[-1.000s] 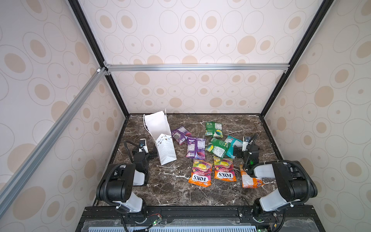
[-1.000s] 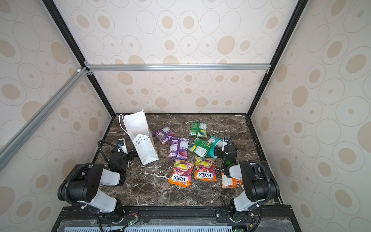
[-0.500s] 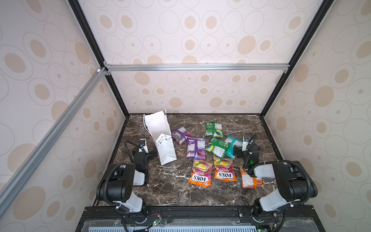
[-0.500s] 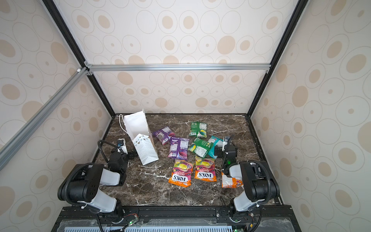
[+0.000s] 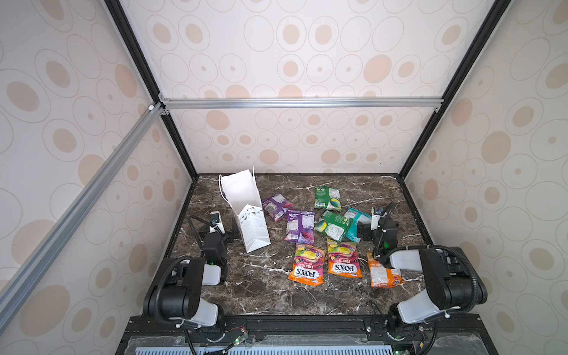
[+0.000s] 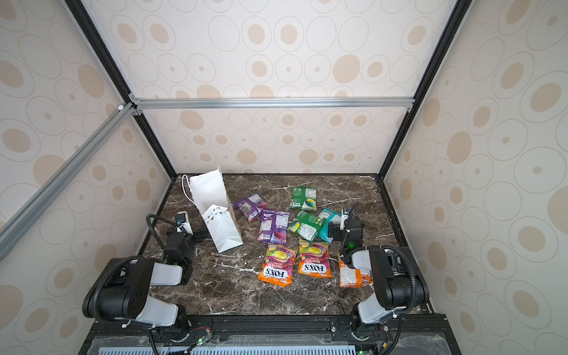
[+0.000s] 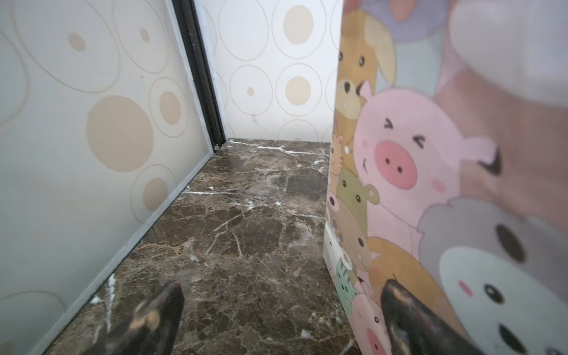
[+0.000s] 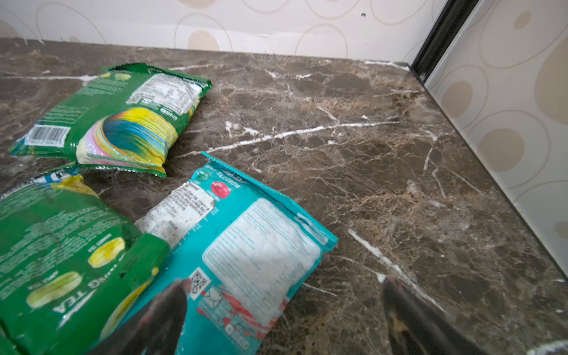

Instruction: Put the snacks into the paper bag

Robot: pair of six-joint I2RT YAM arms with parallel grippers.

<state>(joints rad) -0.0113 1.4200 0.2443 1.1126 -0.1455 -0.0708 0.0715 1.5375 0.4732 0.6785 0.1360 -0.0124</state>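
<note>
Nothing's budged: your left hand (image 7: 278, 310) gapes wide beside the paper bag (image 5: 246, 212), right hand (image 8: 284, 307) wide, straddling an edge of the teal packet (image 8: 246, 246); far-right worktop (image 5: 384, 190) is bare.

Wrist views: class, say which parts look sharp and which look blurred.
Left wrist view: the left gripper and the near end of the paper bag are blurred, the marble table beyond is sharp. Right wrist view: the right gripper is blurred, the teal packet is sharp, the far green packet is sharp.
</note>
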